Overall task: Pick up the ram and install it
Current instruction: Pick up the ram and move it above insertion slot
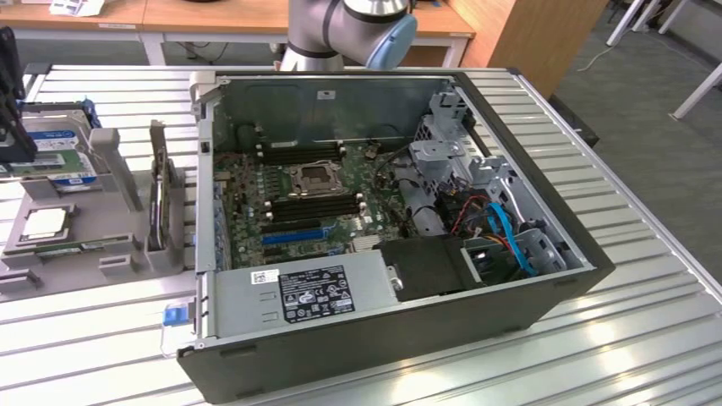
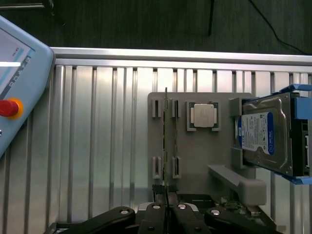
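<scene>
Black hand [image 2: 165, 215], pressed together, hangs over the grey tray [image 2: 204, 161] in line with the ram [image 2: 165, 141] standing on edge.

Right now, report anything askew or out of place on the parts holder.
The hard drive leans tilted in its blue bracket against the grey holder, perhaps by design. The ram stands straight on edge; the processor sits square.

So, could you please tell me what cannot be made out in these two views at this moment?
The ram: edge-on in the wrist view, so its chips are hidden.
The shut gripper: its tips overlap the ram's end in the wrist view; contact cannot be told.
The hard drive: cut off by the wrist view's edge.
</scene>
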Tool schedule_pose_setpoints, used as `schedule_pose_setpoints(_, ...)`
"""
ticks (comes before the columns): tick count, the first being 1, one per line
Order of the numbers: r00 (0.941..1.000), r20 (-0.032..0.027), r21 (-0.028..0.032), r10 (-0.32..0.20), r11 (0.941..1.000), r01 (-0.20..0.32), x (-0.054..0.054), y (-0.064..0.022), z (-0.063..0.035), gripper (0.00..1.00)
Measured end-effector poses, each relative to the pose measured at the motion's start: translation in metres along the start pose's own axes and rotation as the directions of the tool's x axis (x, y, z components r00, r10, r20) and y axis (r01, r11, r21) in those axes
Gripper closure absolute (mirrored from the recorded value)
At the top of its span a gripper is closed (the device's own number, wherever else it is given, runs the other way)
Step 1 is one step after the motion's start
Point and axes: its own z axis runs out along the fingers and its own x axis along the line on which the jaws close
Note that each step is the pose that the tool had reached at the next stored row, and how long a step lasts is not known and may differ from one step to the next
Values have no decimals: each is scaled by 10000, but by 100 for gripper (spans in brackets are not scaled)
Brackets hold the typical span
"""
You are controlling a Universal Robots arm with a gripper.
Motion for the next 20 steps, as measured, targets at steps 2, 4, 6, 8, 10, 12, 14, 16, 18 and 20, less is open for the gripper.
schedule_pose_setpoints(2, 10000, 1, 1, 0, 10000, 0, 0, -32, -1, 89)
schedule_pose_setpoints(4, 10000, 0, 0, -1, 10000, 1, 0, -65, -3, 89)
schedule_pose_setpoints(6, 10000, 0, -1, 0, 10000, 0, -1, -100, -5, 89)
schedule_pose_setpoints(8, 10000, 0, -2, 0, 10000, 0, -1, -139, -7, 89)
schedule_pose_setpoints(10, 10000, 0, -3, 0, 10000, 0, -1, -177, -9, 89)
schedule_pose_setpoints(12, 10000, 1, -4, 0, 10000, 0, -1, -216, -11, 89)
schedule_pose_setpoints(14, 10000, 0, -7, 1, 10000, -1, -1, -258, -14, 89)
schedule_pose_setpoints(16, 10000, 0, -8, 0, 10000, 0, -1, -299, -16, 89)
schedule_pose_setpoints(18, 10000, 0, -10, -1, 10000, 1, -1, -340, -18, 89)
schedule_pose_setpoints(20, 10000, 0, -12, 1, 10000, -1, -2, -381, -20, 89)
